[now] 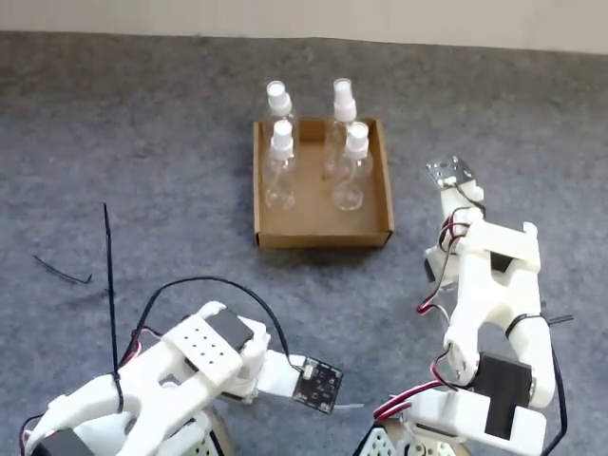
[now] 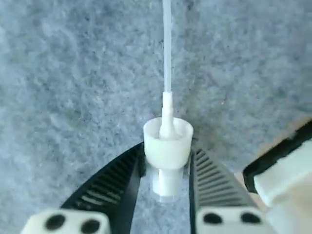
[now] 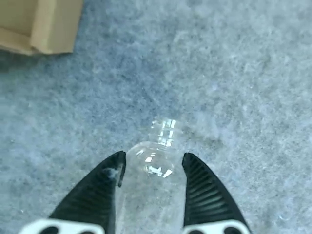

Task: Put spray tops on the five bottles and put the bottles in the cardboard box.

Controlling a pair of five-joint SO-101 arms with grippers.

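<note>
In the left wrist view my left gripper (image 2: pixel 165 163) is shut on a white spray top (image 2: pixel 167 141), whose thin dip tube (image 2: pixel 167 44) points away from the fingers over the carpet. In the right wrist view my right gripper (image 3: pixel 151 170) is shut on a clear open-necked bottle (image 3: pixel 156 165) with no top. In the high view the cardboard box (image 1: pixel 323 233) lies in the middle of the carpet with several capped bottles (image 1: pixel 281 161) standing in it. The left arm (image 1: pixel 204 366) sits at the near left and the right arm (image 1: pixel 489 304) at the near right, beside the box.
Grey carpet covers the whole floor. A black cable tie (image 1: pixel 62 274) lies at the left, and a thin black wire (image 1: pixel 109 275) rises from the left arm. A corner of the cardboard box (image 3: pixel 41 24) appears in the right wrist view.
</note>
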